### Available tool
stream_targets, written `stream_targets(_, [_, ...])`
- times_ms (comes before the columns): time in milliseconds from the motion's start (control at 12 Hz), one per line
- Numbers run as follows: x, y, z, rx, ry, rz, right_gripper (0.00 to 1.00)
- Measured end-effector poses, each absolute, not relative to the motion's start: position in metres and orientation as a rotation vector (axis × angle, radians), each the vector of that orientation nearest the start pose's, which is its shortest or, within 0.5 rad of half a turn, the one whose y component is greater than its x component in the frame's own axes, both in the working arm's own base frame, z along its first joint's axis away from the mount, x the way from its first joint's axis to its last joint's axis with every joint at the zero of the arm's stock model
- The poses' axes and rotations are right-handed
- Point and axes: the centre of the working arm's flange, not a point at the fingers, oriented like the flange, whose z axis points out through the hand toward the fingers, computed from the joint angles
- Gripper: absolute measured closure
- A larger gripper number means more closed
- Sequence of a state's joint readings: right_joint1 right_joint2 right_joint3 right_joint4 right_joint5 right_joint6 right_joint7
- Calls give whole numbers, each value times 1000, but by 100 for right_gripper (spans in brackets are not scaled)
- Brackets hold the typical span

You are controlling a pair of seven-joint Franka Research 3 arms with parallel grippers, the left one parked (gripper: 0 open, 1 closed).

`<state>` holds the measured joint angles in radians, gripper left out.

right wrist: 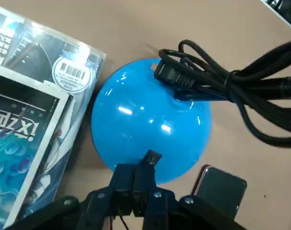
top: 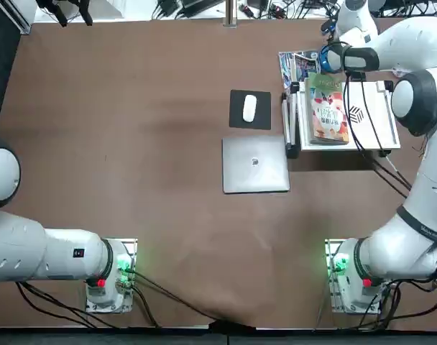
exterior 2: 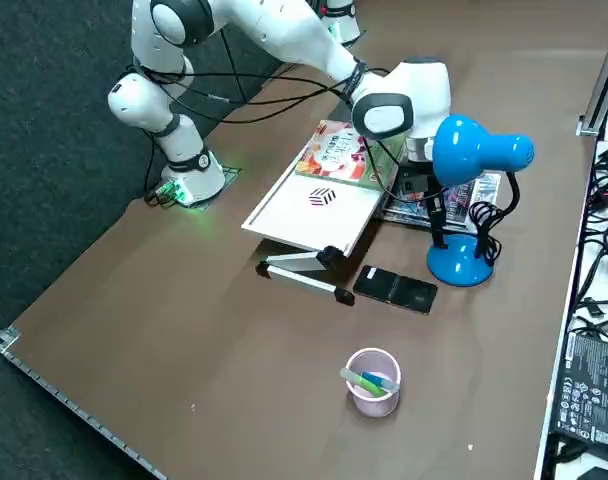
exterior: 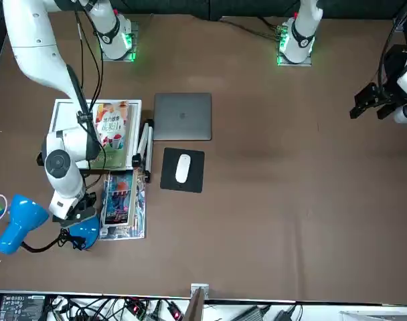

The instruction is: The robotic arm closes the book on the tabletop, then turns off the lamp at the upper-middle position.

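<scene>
The book (top: 328,108) lies closed, green cover up, on a white stand (top: 375,118); it also shows in the front view (exterior: 111,127) and the right side view (exterior 2: 336,152). The lamp has a blue head (exterior 2: 476,150) and a blue round base (right wrist: 150,112), with a black cord coiled at the base. My right gripper (right wrist: 144,168) is shut, its fingertips pressed together and down on the near edge of the lamp base. Seen from the side, the right gripper (exterior 2: 422,188) hangs just beside the lamp's stem, between the book and the base (exterior 2: 460,262).
A blue-toned magazine (right wrist: 26,110) lies next to the lamp base. A black phone (exterior 2: 396,289) rests on the table beside it. A grey laptop (top: 255,164) and a white mouse (top: 249,108) on a black pad sit mid-table. A pink cup (exterior 2: 372,380) holds pens.
</scene>
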<state>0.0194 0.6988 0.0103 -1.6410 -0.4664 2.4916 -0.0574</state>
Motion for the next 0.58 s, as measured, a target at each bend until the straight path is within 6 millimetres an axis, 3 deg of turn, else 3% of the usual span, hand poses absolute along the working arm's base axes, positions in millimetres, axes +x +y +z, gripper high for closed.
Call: stream_targets(583, [701, 22, 214, -3353, -747, -234, 98])
